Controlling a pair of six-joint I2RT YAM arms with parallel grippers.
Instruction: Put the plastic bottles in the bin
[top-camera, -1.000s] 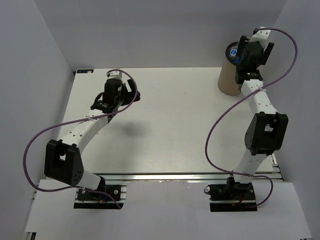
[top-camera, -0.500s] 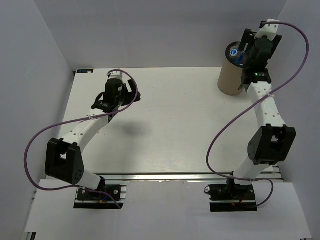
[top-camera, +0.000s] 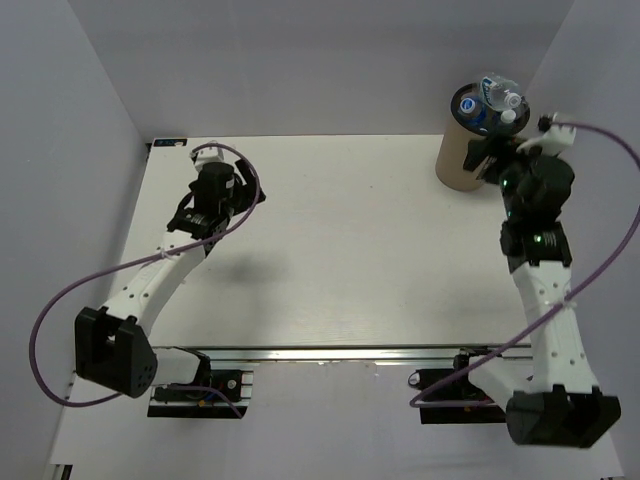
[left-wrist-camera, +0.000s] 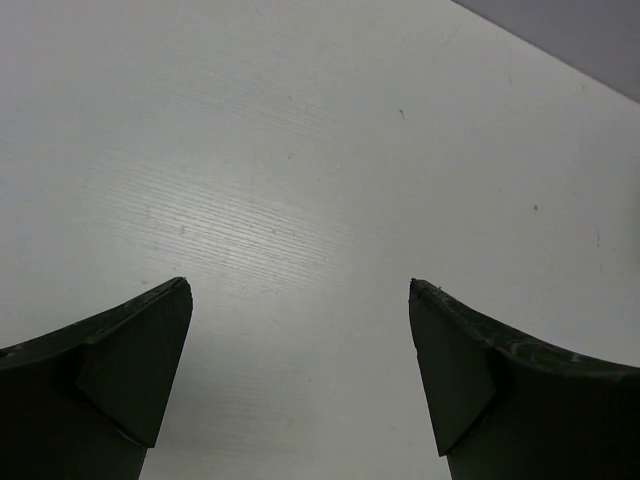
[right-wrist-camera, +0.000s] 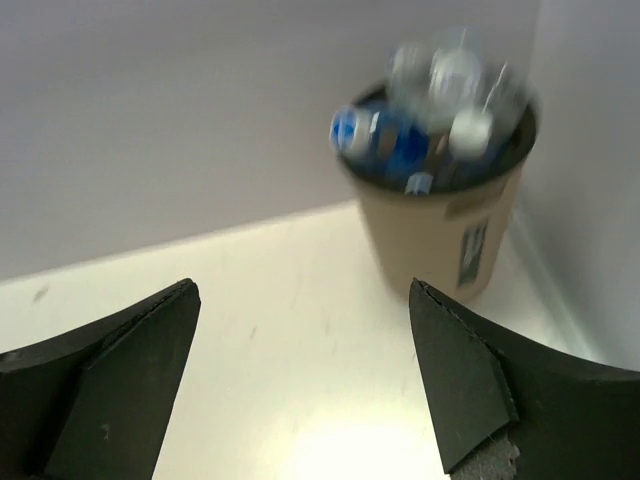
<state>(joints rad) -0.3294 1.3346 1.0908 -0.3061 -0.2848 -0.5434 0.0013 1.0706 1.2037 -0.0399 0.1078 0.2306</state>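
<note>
**While the left gripper (left-wrist-camera: 300, 295) and the right gripper (right-wrist-camera: 300, 295) are hanging spread and empty, the plastic bottles (top-camera: 492, 100) are sitting in the bin (top-camera: 455, 165)**

As you are looking in from the near edge of the table (top-camera: 350, 260), the two arm bases are sitting there side by side. The left arm is reaching up the left side of the table, and its gripper is hovering over the bare white top. Its jaws are standing wide apart with nothing between them. In the left wrist view you are seeing only the table surface between the two dark fingers (left-wrist-camera: 120, 370).

The right arm is stretching up along the right side, and its gripper is pointing toward the far right corner. Its jaws are likewise standing wide apart and are gripping nothing. It is hanging near the bin but apart from it, with a strip of table showing between them in the right wrist view.

Farther back, the bin is standing upright in the far right corner, close to the grey walls (top-camera: 300, 60). The bottles are crowding its mouth. One with a blue label is lying toward the left of the opening, and a clear one with a white cap is sticking up over the rim on the right. In the right wrist view they are showing blurred, so you cannot count them.
</note>
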